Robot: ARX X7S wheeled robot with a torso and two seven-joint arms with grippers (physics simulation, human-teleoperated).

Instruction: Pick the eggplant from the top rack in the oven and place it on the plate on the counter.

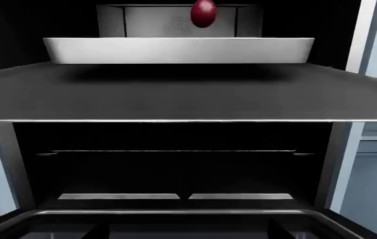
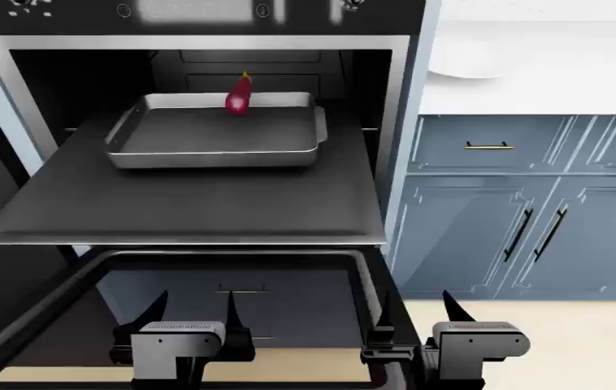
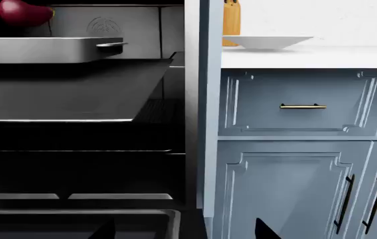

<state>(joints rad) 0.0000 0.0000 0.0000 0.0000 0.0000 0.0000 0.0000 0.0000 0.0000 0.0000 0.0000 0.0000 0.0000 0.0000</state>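
Both arms hang low before the oven [image 2: 395,24], fingers apart, empty.

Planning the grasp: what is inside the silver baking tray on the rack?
Nothing yet; the eggplant is in the air above the far end of the baking tray. The wrist views' tray wall hides its floor; the head view shows it bare.

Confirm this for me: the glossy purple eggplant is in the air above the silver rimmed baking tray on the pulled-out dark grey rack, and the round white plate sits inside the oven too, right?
Not quite. The glossy purple eggplant is in the air above the silver rimmed baking tray on the pulled-out dark grey rack, but the round white plate sits on the white counter beside the oven, as the right wrist view shows.
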